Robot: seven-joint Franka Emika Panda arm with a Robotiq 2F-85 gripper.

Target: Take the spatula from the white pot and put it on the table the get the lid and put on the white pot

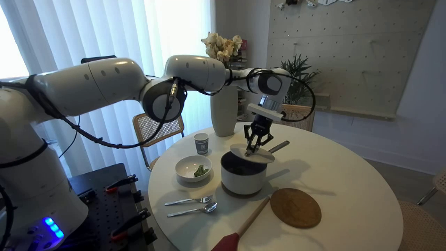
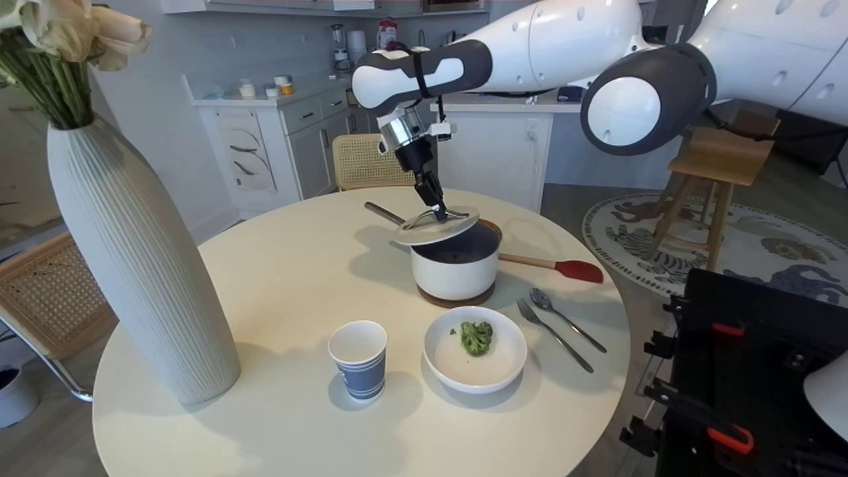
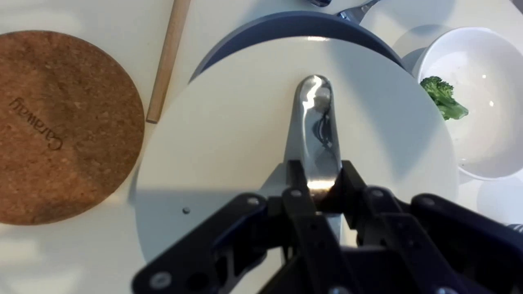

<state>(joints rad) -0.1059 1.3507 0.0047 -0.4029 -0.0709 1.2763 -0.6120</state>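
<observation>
The pincer [image 3: 320, 181] is pinching the lid [image 3: 229, 122] by the lid handle [image 3: 318, 98] (a shiny metal strip), gripping it from both sides. Directly under the pincer the lid sits tilted, covering part of the mouth of the white pot [image 2: 456, 275]; I cannot tell whether its lower edge touches the rim. The pot stands upright below the pincer and a little toward the robot's base, on a brown trivet [image 2: 457, 303], its pot handle [image 1: 279, 146] pointing away from the base.

The spatula [image 2: 580, 270] lies on the bench [image 2: 285, 285], down and to the right of the pincer in an exterior view, its red head outward. The end of its wooden shaft is just beside a cork disc [image 3: 69, 130], which lies left of the pincer in the wrist view. Right of the pincer there, a white bowl [image 3: 490, 134] holds a piece of broccoli [image 3: 443, 98].

In an exterior view, below and left of the pincer, a fork [image 1: 207, 199] and a spoon [image 1: 210, 207] lie next to each other. A paper cup [image 1: 201, 143] and a tall vase [image 1: 224, 111] of pale flowers [image 1: 223, 47] stand left of the pincer in that view.
</observation>
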